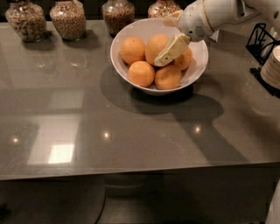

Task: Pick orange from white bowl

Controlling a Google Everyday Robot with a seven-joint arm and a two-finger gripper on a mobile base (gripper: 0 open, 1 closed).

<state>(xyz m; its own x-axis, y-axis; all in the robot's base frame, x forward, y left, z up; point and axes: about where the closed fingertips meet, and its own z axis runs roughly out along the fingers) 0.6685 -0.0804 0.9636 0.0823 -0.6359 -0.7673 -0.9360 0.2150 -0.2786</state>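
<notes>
the white bowl [117, 59] is plain glossy white. the orange [155, 45] is yellow-orange, and the other oranges [141, 73] around it are much the same shade. the gripper [168, 51], over the bowl's right side, is pale cream on a white arm [218, 11]. the jars [68, 19] hold speckled tan-brown grain. the table [131, 144] is glossy grey-brown.

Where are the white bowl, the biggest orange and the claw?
white bowl [142, 27], camera view, inner back wall.
orange [152, 46], camera view, its bare left side.
claw [164, 57], camera view, tip, over that orange.
</notes>
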